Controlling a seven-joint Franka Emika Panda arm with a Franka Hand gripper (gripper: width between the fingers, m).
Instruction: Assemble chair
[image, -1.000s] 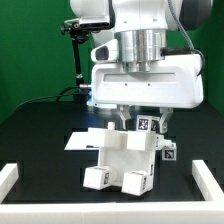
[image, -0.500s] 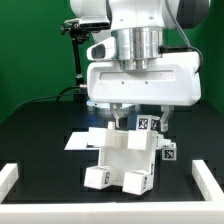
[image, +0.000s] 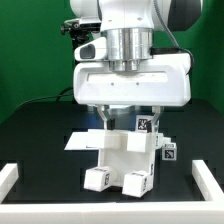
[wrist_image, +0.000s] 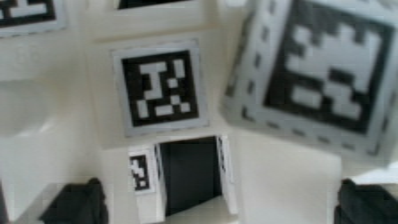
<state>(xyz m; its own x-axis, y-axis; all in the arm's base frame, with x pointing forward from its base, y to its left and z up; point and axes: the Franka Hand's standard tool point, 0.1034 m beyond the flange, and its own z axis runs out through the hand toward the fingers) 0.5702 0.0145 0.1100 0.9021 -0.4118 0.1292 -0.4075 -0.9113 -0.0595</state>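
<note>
The chair (image: 125, 158) stands on the black table as a stack of chunky white blocks with black-and-white tags. Two tagged feet face the front edge. My gripper (image: 131, 117) hangs just above its top, open, with one finger on each side of the upper blocks and touching nothing. In the wrist view the chair (wrist_image: 178, 110) fills the picture with large tags. The dark fingertips (wrist_image: 80, 202) stand wide apart on either side of my gripper (wrist_image: 228, 200), with nothing gripped between them.
A low white border rail (image: 10, 178) runs along the table's front and sides. The marker board (image: 84, 141) lies flat behind the chair toward the exterior view's left. A camera stand (image: 76, 50) rises at the back before the green backdrop.
The gripper has opened wider, shifting a little toward the exterior view's left. The chair has stayed where it was.
</note>
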